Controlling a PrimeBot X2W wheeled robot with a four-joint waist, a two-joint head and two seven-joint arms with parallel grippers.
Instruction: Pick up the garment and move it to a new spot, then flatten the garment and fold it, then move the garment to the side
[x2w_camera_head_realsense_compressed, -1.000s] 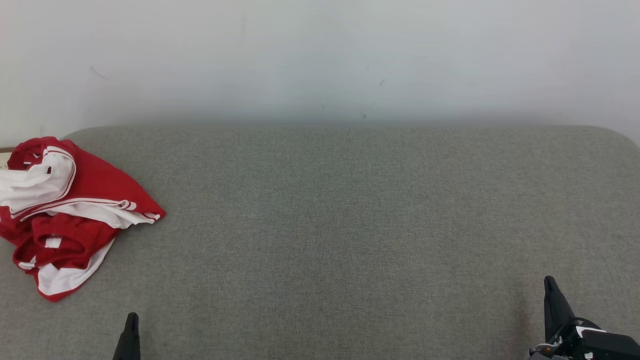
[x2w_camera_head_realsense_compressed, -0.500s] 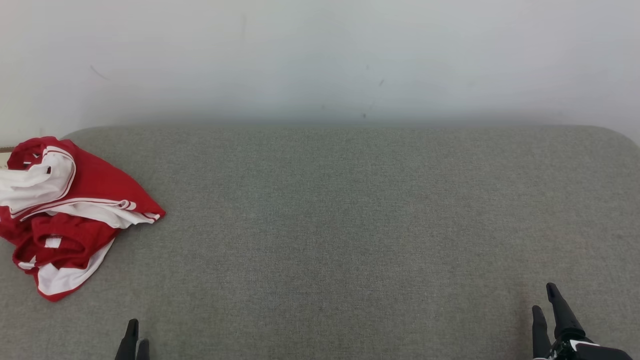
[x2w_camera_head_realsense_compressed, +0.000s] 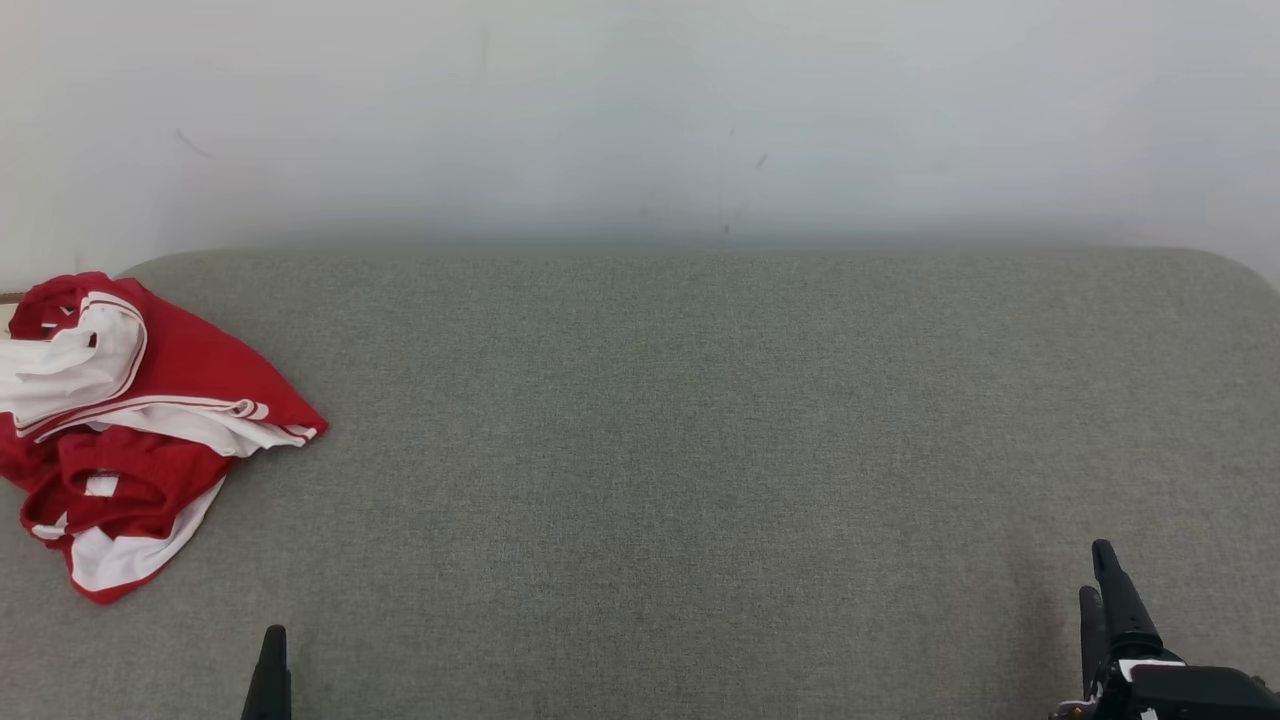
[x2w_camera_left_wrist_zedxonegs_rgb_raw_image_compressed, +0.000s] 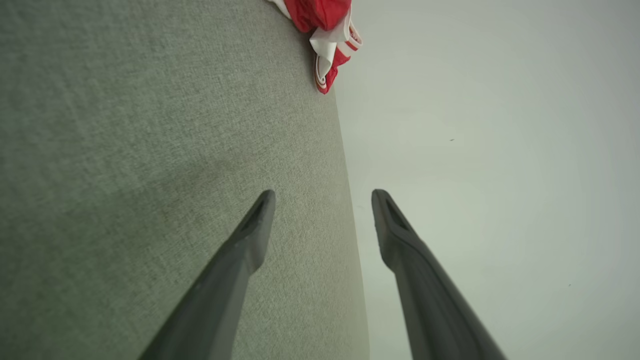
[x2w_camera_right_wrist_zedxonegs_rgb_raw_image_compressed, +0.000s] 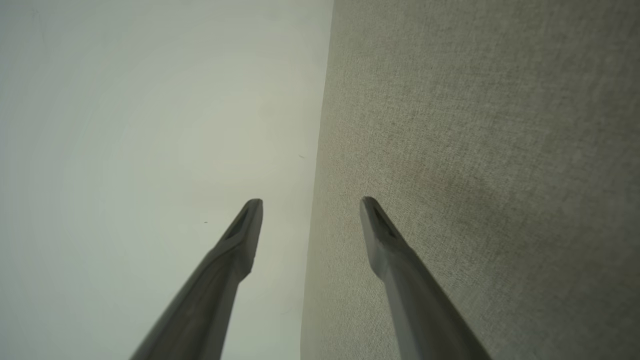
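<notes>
Nearest the robot, the left claw (x2w_camera_left_wrist_zedxonegs_rgb_raw_image_compressed: 324, 196) and the right claw (x2w_camera_right_wrist_zedxonegs_rgb_raw_image_compressed: 311, 201) sit low at the near corners of the desk (x2w_camera_head_realsense_compressed: 700, 450). Each has its two dark fingers spread with nothing between them. The wrist views show both claws rolled onto their sides, so the grey cloth top fills one half of each view and the pale wall (x2w_camera_head_realsense_compressed: 640, 120) fills the other. This looks like a resting pose, with the arms tucked back and out of the way so the whole top stays open to the head camera.

The middle of the desk beyond them is bare woven grey cloth, which leaves plenty of room to lay something out flat.

The garment (x2w_camera_head_realsense_compressed: 190, 370) lies further off at the far left, well apart from both claws. It is a crumpled red and white heap with striped trim, and part of it runs off the left side of the head view. The pickup has not yet begun, and since the heap lies on the left side, the left claw is the likelier one to reach for it.

No brand or lettering can be read on it. A small white patch among the red folds may be a label, but it is too small to tell.
</notes>
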